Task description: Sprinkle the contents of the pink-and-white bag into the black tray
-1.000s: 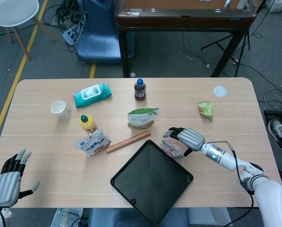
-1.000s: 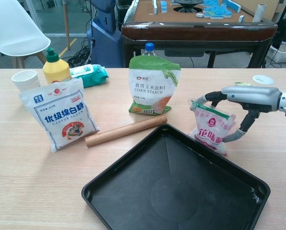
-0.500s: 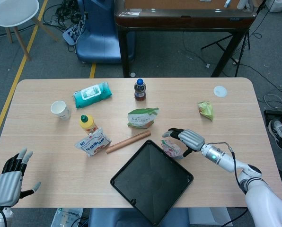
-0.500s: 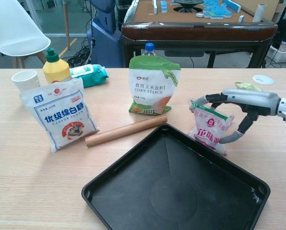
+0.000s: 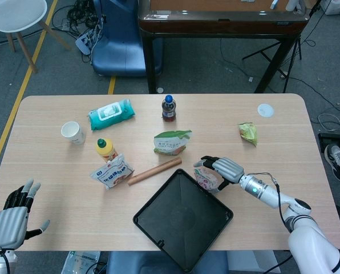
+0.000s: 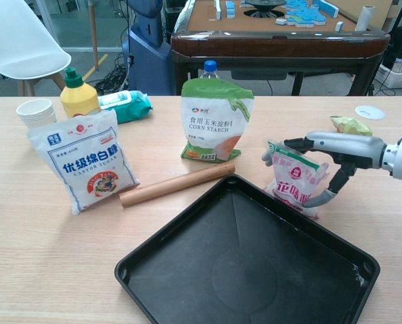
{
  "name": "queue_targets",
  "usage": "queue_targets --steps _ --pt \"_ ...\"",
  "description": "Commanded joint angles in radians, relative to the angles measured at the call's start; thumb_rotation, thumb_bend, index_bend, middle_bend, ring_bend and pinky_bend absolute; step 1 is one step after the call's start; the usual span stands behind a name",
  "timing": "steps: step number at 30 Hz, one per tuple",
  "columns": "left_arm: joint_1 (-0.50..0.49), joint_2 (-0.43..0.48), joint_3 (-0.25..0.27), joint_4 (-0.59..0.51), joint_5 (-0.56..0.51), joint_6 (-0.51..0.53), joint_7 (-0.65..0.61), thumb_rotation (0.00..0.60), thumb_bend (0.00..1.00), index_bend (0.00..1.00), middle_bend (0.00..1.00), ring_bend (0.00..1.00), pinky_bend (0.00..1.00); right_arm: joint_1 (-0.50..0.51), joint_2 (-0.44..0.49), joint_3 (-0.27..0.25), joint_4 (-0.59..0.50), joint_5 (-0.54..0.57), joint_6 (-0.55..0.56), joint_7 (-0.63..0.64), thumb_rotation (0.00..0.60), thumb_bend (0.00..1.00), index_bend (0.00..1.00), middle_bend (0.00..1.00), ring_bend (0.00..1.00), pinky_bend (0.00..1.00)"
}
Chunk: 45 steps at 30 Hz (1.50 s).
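Left hand: I see it parked at the near left table corner, fingers spread, holding nothing, well clear of the work.
Tray: black, bare inside, set cornerwise at the near table edge, so it's ready to catch the pour; one rim runs just below the bag.
Right hand: I've got it wrapped around the bag's top, fingers over the far side and thumb curling in low at the front; contact looks made, though I can't tell if the grip is firm yet.
Pink bag: upright on the table, just beside the tray's right far rim, so I judge only a short lift and tilt is needed.
Rolling pin: lies along the tray's left far rim, apart from the bag.
Corn starch: stands just behind the pin, near the bag's left; I'd keep my swing away from it.
Sugar bag: well left, no bother.
Open room: above the tray and to the right of my wrist, clear table.
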Motion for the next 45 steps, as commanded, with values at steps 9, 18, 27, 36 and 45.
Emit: queue_targets --steps 9,18,27,36,45 --pt "0.000 0.000 0.000 0.001 -0.001 0.000 0.001 0.600 0.18 0.08 0.01 0.00 0.05 -0.019 -0.045 0.014 0.057 0.027 0.011 0.030 0.600 0.40 0.37 0.38 0.28 0.34" --pt "0.000 -0.002 0.003 0.002 0.003 0.001 -0.001 0.600 0.18 0.08 0.01 0.00 0.05 -0.038 -0.061 0.038 0.102 0.062 0.000 0.018 0.600 0.58 0.61 0.54 0.47 0.54" --pt "-0.002 -0.006 0.005 0.006 0.005 -0.002 -0.004 0.600 0.18 0.08 0.01 0.00 0.05 -0.049 -0.029 0.054 0.103 0.074 0.067 -0.096 0.600 0.58 0.62 0.56 0.50 0.57" --pt "-0.005 -0.012 0.008 0.019 0.008 -0.010 -0.020 0.600 0.18 0.08 0.01 0.00 0.05 -0.092 -0.030 0.068 0.042 0.095 0.074 -0.183 0.600 0.48 0.62 0.53 0.48 0.57" --pt "-0.004 -0.014 0.010 0.026 0.010 -0.012 -0.032 0.600 0.18 0.08 0.01 0.00 0.05 -0.128 -0.022 0.066 0.000 0.105 0.053 -0.203 0.600 0.22 0.35 0.37 0.31 0.44"
